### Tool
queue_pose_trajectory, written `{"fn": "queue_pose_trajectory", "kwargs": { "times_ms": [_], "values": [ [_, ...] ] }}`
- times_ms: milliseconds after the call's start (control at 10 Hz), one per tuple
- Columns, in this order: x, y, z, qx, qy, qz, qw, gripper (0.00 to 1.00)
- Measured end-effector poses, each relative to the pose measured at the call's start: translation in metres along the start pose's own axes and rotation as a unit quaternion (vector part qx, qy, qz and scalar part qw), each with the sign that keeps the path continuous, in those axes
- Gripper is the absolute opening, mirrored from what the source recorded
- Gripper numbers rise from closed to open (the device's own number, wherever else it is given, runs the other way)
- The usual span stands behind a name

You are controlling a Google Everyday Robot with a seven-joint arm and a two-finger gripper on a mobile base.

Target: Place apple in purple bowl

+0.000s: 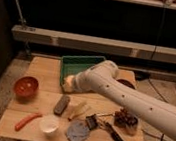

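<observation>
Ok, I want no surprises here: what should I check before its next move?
1. The gripper has the apple: not ok, its fingers are shut with no fruit between them, beside the green tray.
2. Hold secure: cannot tell.
3. The purple bowl found: ok, at the table's right rear, mostly hidden behind the arm.
4. That bowl empty: cannot tell.
5. The gripper above the purple bowl: not ok, it hangs by the tray instead.

Red bowl (26, 86), green tray (78, 63), white cup (49, 124) on table (43, 70).

Hand (69, 83) at green tray (82, 63) front-left corner, over table (41, 70).
</observation>
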Motion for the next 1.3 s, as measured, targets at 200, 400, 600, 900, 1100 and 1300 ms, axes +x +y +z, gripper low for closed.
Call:
{"fn": "queue_pose_trajectory", "kwargs": {
  "times_ms": [200, 400, 600, 900, 1100, 1300],
  "values": [
    [-0.028, 0.022, -0.037, -0.036, -0.004, 0.035, 0.9987, 0.0],
    [-0.066, 0.039, -0.081, -0.079, -0.013, 0.081, 0.9936, 0.0],
    [-0.11, 0.048, -0.123, -0.119, -0.021, 0.128, 0.9843, 0.0],
    [-0.181, 0.055, -0.185, -0.178, -0.027, 0.206, 0.9617, 0.0],
    [-0.216, 0.053, -0.213, -0.206, -0.032, 0.243, 0.9473, 0.0],
    [-0.226, 0.052, -0.22, -0.214, -0.034, 0.254, 0.9426, 0.0]
  ]
}}
